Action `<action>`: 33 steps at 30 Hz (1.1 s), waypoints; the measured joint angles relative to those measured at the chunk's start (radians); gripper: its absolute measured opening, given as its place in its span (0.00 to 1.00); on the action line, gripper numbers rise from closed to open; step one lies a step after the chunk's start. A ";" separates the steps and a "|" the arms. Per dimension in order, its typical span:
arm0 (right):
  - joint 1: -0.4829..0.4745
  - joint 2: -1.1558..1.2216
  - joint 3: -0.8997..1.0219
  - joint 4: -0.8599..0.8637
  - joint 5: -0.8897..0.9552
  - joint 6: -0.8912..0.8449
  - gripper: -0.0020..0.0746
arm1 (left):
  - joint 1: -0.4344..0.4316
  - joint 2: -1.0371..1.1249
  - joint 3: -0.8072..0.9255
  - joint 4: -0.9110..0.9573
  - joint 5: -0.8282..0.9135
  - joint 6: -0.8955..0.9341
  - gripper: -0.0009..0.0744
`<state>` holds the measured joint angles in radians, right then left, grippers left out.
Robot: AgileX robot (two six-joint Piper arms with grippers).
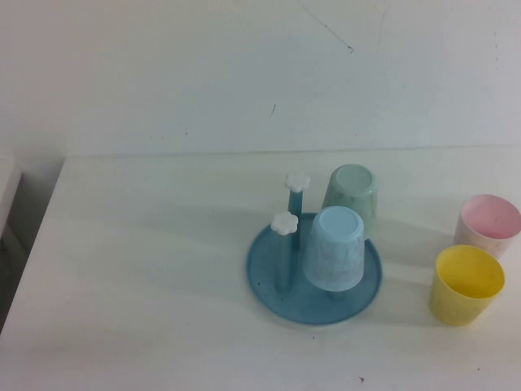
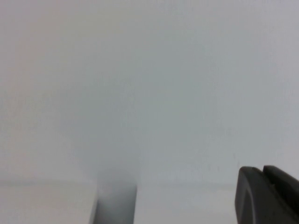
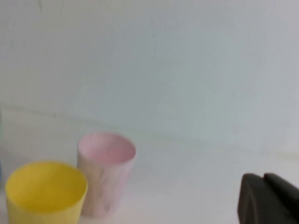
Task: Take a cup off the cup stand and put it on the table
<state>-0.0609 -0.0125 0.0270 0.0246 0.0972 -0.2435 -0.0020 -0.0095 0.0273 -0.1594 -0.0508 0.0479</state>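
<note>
While neither arm shows in the high view, each wrist view catches only a dark corner of the left gripper (image 2: 268,196) and right gripper (image 3: 268,198). Nearest stands the yellow cup (image 1: 466,284), upright on the table (image 1: 146,269), then the pink cup (image 1: 487,225). Leftward, the cup (image 1: 334,248) sits inverted on the cup stand (image 1: 264,273), the mint-green cup (image 1: 352,198) behind.

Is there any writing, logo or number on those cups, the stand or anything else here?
None can be read.
The light sky-blue speckled plastic cup and mint-green cup, upside down on the round teal-blue cup stand: plain.
Yellow cup and pink cup on the white table: plain.
The left gripper and right gripper show only at the edges of their wrist views: no markings.
</note>
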 joint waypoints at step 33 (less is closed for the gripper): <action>0.000 0.000 -0.037 0.256 -0.375 -0.100 0.02 | 0.000 -0.002 -0.053 0.000 -0.259 -0.156 0.01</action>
<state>-0.0609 -0.0125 -0.0102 0.2802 -0.2780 -0.3438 -0.0020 -0.0117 -0.0254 -0.1594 -0.3100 -0.1082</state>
